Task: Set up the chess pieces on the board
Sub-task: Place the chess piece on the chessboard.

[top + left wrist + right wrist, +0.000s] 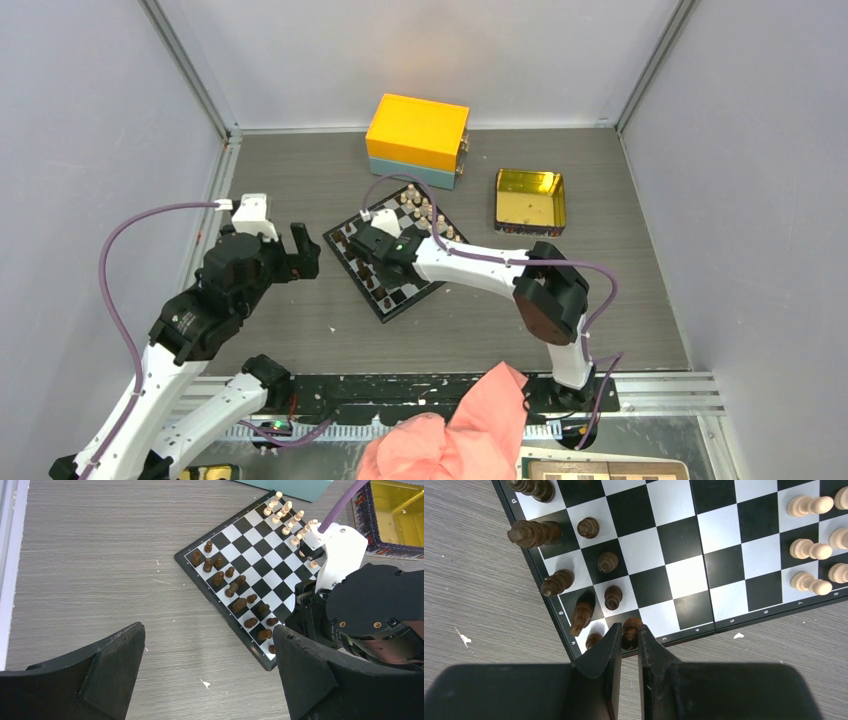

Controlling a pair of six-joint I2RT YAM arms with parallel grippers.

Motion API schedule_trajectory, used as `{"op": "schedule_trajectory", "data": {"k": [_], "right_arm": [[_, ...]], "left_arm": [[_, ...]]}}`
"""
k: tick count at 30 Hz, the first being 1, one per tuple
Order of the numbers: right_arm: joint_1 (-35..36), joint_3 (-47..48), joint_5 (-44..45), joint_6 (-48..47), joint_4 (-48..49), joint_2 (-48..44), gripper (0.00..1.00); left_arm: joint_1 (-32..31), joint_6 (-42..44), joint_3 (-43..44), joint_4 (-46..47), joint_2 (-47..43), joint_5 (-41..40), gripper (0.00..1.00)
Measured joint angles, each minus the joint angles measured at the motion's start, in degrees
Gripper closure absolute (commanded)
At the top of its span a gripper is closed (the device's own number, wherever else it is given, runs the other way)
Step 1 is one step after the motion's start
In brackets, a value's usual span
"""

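Note:
The black-and-white board (405, 250) lies tilted mid-table, also in the left wrist view (260, 570) and the right wrist view (674, 545). Dark brown pieces (531, 532) stand along its left side; one (581, 617) leans over. Light tan pieces (809, 505) stand along the far side (285, 512). My right gripper (629, 635) is shut on a dark brown pawn (631, 630) close to the board's near corner, seen from above (375, 245). My left gripper (207, 675) is open and empty over bare table left of the board (300, 250).
A yellow and teal box (417, 138) stands behind the board. A shiny gold tin (530, 200) sits at the back right. A pink cloth (450, 430) lies at the near edge between the arm bases.

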Motion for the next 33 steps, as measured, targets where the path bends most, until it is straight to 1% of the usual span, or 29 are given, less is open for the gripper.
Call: {"op": "schedule_trajectory", "data": {"k": [33], "right_arm": [[0.92, -2.01, -2.36, 1.97, 1.53, 2.69, 0.99]], "left_arm": [[0.00, 0.52, -0.74, -0.24, 1.66, -0.24, 0.01]]}}
